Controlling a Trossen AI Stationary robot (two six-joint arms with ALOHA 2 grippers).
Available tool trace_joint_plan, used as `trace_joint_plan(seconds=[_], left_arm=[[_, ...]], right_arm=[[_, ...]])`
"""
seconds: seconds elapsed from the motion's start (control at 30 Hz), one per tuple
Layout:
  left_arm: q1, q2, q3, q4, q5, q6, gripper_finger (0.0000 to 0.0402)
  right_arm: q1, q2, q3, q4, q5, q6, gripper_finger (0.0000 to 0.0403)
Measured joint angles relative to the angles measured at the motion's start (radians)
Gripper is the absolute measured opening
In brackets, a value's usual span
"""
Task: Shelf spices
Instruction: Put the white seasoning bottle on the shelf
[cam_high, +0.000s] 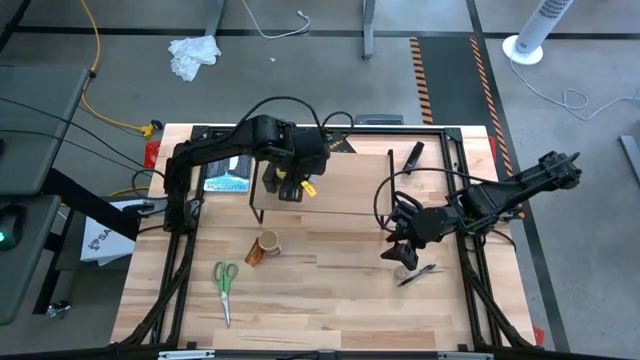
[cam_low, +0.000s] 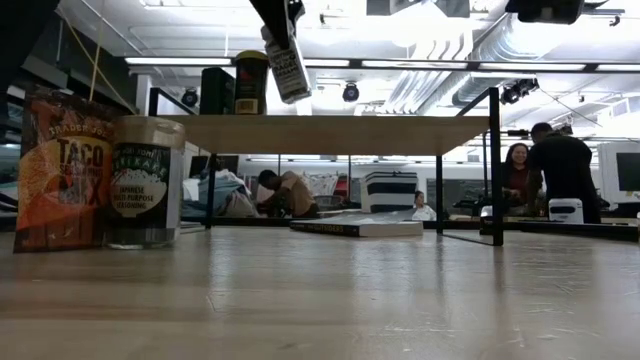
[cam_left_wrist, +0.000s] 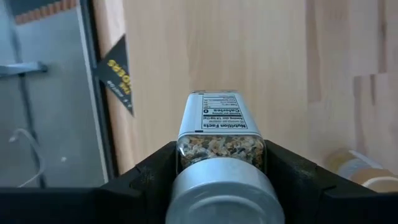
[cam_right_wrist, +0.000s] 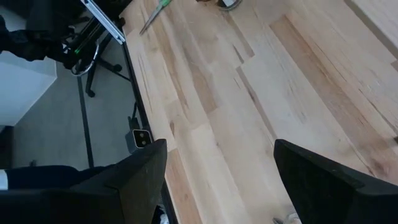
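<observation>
Left pincer is up over the shelf, clamped on a square spice tin with a silver lid. From the low view the tin hangs tilted, just above the clear shelf top and not yet resting on it. That high carry looks deliberate: it has to clear the yellow-lidded jar and a dark jar already standing on the shelf nearby. The fingers grip the tin by its sides near the lid, which leaves the base free to set down flat.

Right pincer is high over the bare worktop, fingers well apart and nothing between them. It sits near a black marker, probably just waiting out of the way.

Not shelved yet: the orange taco packet and a white-lidded seasoning jar, standing side by side on the worktop near the green scissors. So I'd call the job partway done. Next, the tin needs levelling before release, or it may topple against its neighbours.
</observation>
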Motion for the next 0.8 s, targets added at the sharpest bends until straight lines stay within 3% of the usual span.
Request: trace_joint_plan(seconds=[0.2, 0.8], left_arm=[[0.028, 0.020, 0.000, 0.000, 0.066, 0.019, 0.0208], [0.027, 0.058, 0.000, 0.001, 0.013, 0.056, 0.0248]], right_arm=[[0.000, 0.000, 0.000, 0.000, 0.001, 0.003, 0.0293], [0.000, 0.000, 0.000, 0.000, 0.001, 0.024, 0.0293]])
